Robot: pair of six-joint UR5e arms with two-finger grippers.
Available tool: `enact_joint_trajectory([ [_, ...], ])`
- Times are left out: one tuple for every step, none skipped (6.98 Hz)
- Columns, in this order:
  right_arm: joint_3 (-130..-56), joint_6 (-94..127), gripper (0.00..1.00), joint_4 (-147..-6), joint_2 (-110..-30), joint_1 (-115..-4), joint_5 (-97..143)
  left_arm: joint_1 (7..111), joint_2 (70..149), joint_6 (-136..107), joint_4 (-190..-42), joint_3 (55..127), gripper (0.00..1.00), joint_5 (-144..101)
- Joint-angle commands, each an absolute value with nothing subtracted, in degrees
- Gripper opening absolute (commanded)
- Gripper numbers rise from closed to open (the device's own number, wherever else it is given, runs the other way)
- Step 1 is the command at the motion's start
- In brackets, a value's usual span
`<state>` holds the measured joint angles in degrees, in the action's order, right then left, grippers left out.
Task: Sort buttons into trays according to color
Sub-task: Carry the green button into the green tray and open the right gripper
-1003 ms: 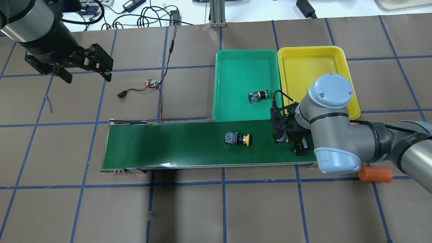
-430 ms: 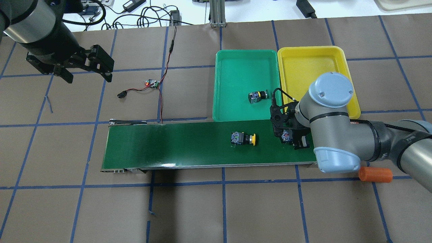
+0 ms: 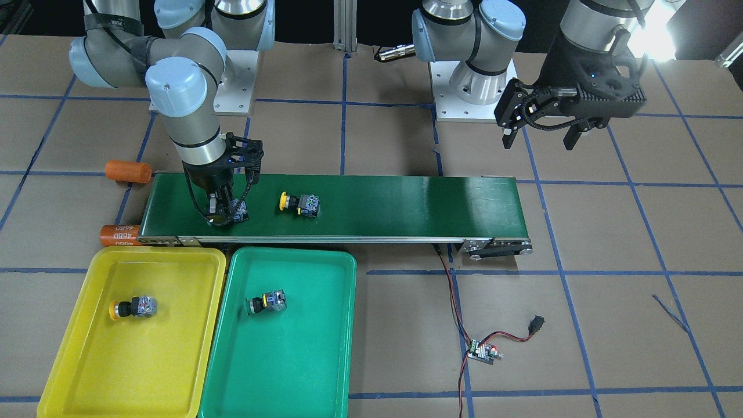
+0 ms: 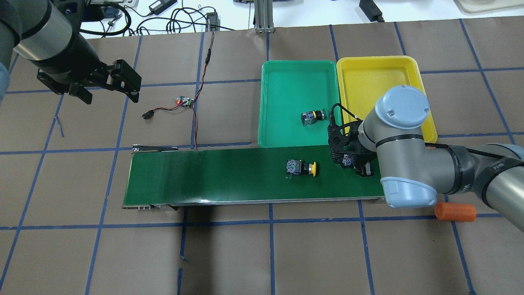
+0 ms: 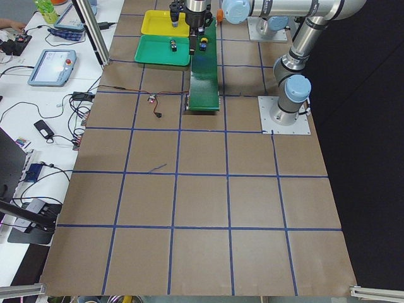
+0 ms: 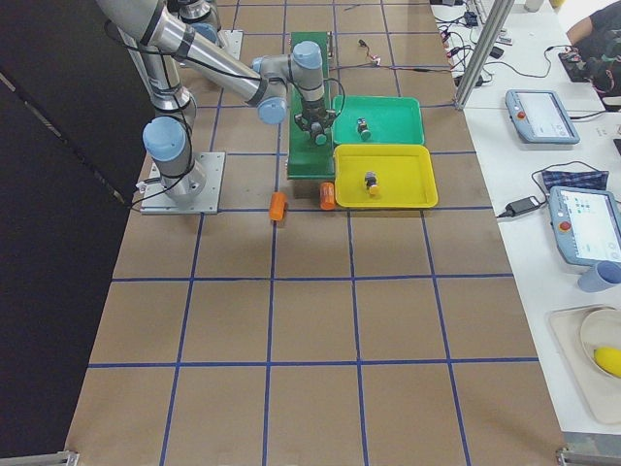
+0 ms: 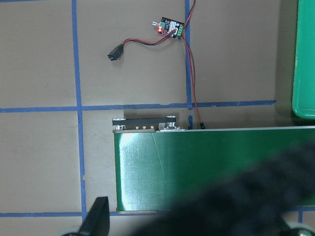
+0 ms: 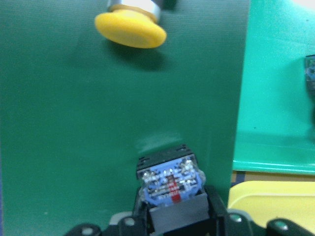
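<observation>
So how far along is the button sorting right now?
Done: one yellow-capped button lies in the yellow tray, and one green-capped button in the green tray. In hand: the right claw grips a third button over the belt; its cap is hidden. Still to sort: a second yellow-capped button on the belt. The left claw hangs open.

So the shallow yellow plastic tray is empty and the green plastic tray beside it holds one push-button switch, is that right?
Not quite. The shallow yellow plastic tray is not empty: one yellow-capped push-button switch lies in it, as the exterior front-facing view shows. The green plastic tray beside it does hold one push-button switch.
</observation>
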<state>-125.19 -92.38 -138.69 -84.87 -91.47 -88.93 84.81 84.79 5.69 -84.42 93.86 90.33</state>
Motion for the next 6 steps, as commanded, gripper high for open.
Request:
enact_joint_trajectory([
  [-115.20,-91.41,0.23,-138.52,-77.40,-93.76,-89.03,84.73,85.25,5.01,-84.63,91.51,1.00,90.52],
  [-106.78,-91.32,0.23,-138.25,-70.12,-98.22,-90.86,84.73,85.43,3.44,-88.38,89.32,1.00,90.53],
  [-100.78,-91.23,0.23,-133.81,-65.61,-101.13,-93.23,84.64,85.60,2.56,-95.20,86.16,1.00,90.53],
  [-98.11,-89.75,0.22,-129.42,-65.04,-101.51,-93.16,84.64,86.48,2.46,-95.88,84.91,1.00,90.44],
  [-97.83,-89.04,0.24,-128.42,-64.87,-101.51,-93.16,84.64,87.44,2.46,-95.54,84.03,1.00,90.44],
  [-98.08,-89.03,0.73,-128.15,-64.78,-101.17,-93.08,84.64,87.45,2.37,-95.36,84.55,1.00,90.53],
])
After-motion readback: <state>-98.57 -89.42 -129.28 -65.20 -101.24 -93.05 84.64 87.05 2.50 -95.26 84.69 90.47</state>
